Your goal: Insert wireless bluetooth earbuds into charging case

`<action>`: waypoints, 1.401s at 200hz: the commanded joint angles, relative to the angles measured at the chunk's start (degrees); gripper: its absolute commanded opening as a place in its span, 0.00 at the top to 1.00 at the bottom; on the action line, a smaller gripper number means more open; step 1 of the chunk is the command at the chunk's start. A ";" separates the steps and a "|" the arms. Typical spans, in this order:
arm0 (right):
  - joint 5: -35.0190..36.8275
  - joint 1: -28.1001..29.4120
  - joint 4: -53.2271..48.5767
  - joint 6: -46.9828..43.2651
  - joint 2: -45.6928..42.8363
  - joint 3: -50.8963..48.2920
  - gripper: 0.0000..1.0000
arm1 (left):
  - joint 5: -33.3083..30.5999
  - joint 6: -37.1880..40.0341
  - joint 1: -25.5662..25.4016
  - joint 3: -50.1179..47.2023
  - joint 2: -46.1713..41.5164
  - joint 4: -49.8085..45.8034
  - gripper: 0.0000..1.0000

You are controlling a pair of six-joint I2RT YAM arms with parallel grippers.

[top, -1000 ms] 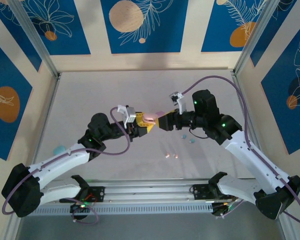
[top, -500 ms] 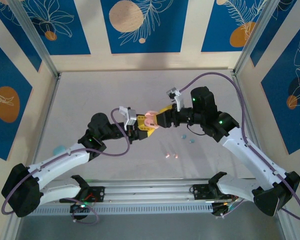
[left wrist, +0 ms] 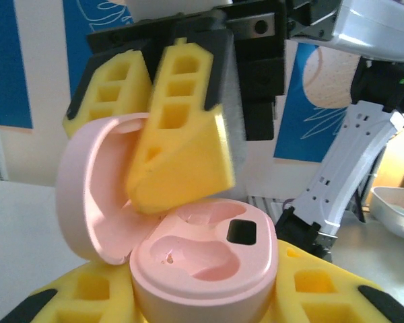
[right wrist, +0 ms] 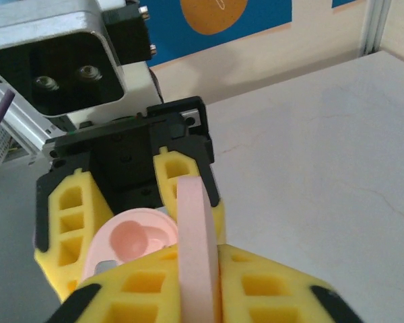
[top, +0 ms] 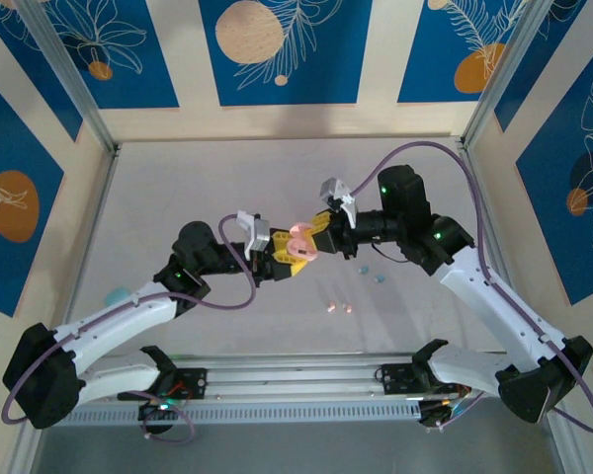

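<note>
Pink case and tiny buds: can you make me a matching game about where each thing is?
Things:
1. pink case base
2. case lid
3. peach-pink earbuds
4. light blue earbuds

Places:
A. on the table, right beside the right arm
B. held up by the left gripper
C. pinched by the right gripper
D. on the table, closer to the arm bases

Pairs: 1-B, 2-C, 3-D, 4-A
</note>
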 commanded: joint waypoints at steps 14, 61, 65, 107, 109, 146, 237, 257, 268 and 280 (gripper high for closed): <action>-5.51 0.60 -2.35 -5.65 -0.35 1.90 0.90 | 1.03 0.17 -0.17 1.99 1.03 -0.09 0.72; -6.72 0.70 -2.13 -8.00 -1.10 1.56 1.00 | 0.97 0.22 -0.12 2.20 1.15 -0.56 0.67; -6.72 0.74 -2.11 -8.13 -1.06 1.53 1.00 | 0.94 0.23 -0.17 2.19 1.12 -0.65 0.65; -6.66 0.72 -1.29 -8.02 -1.23 1.08 1.00 | -0.18 -0.14 -0.12 2.19 1.15 -0.37 0.56; -6.64 0.70 -1.24 -7.94 -1.23 1.04 1.00 | -0.20 -0.18 -0.14 2.16 1.17 -0.38 0.56; -5.61 0.78 0.89 -7.28 -1.98 -0.22 1.00 | -0.63 -0.67 -0.15 2.21 1.42 0.00 0.54; 0.57 1.74 2.60 -6.36 -3.43 -1.69 1.00 | -1.43 -1.91 -0.16 2.66 2.28 1.34 0.45; 1.73 2.13 2.55 -6.42 -3.43 -1.61 1.00 | -1.34 -2.10 -0.17 2.87 2.30 1.61 0.43; 2.79 2.27 2.64 -6.15 -3.43 -1.61 1.00 | -1.34 -2.13 -0.17 2.99 2.34 1.54 0.43; 3.31 2.45 2.73 -6.08 -3.39 -1.67 1.00 | -1.34 -2.13 -0.15 3.12 2.50 1.55 0.42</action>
